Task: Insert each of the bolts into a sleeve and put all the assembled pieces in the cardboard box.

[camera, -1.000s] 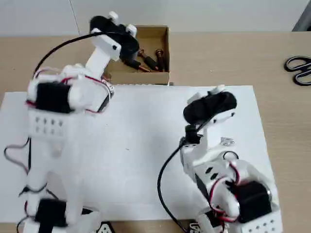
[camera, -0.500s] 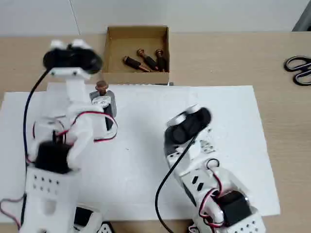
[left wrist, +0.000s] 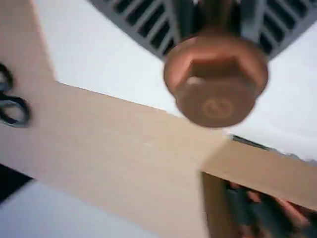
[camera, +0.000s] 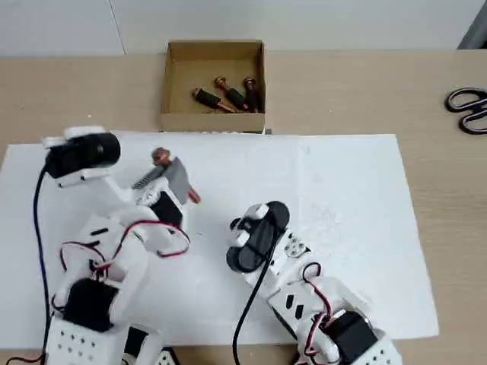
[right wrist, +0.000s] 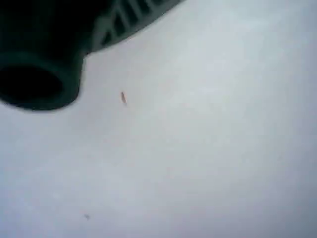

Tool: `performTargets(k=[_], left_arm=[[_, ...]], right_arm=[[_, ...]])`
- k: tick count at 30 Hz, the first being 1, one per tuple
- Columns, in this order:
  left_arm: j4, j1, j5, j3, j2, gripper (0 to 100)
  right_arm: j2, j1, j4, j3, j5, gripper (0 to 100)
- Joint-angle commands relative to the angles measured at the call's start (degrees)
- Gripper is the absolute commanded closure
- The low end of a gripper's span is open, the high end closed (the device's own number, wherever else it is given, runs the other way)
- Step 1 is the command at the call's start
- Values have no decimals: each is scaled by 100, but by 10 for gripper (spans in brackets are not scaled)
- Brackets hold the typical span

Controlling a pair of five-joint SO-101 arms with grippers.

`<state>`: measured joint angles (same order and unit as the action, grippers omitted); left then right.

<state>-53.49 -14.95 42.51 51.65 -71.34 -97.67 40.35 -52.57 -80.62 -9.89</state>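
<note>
My left gripper (camera: pixel 170 177) hangs over the left part of the white paper (camera: pixel 342 175), shut on a copper bolt (camera: pixel 160 157). The bolt's hexagonal head (left wrist: pixel 215 82) sits close in the left wrist view, in front of the grey jaws. In the right wrist view a black sleeve (right wrist: pixel 37 74) with an open round end is held against a grey finger (right wrist: pixel 133 20), just above the paper. The right arm's wrist (camera: pixel 257 236) sits low at the front centre and hides its gripper from above. The cardboard box (camera: pixel 173 84) at the back holds three assembled pieces (camera: pixel 228 95).
Black scissors (camera: pixel 468 109) lie on the wooden table at the far right, also seen in the left wrist view (left wrist: pixel 11 104). The box corner (left wrist: pixel 257 198) lies beyond the bolt. Cables trail from both arms near the front edge.
The left arm drew back from over the box to the front left and now holds a bolt. The right arm pulled back toward the front and shifted left.
</note>
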Motion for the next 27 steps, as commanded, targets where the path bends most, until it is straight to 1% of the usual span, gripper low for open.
performTargets(k=[1,3,11,15,19,22,27], left_arm=[[-70,-501,352,-22,-308,994],[-88,-651,378,-22,-378,994],[-105,-686,378,-13,-387,994],[-396,-844,369,-13,-387,994],[-571,-1099,369,-13,-396,994],[-545,-1116,360,22,-378,994],[-185,-1125,299,391,-396,994]], right_arm=[[-426,92,171,-97,-246,995],[-620,136,171,-193,-325,995],[-629,189,233,-193,-369,995],[-620,189,585,-193,-440,995],[-611,189,611,-193,-448,995],[-611,189,620,-193,-519,995],[-620,189,620,-193,-598,995]])
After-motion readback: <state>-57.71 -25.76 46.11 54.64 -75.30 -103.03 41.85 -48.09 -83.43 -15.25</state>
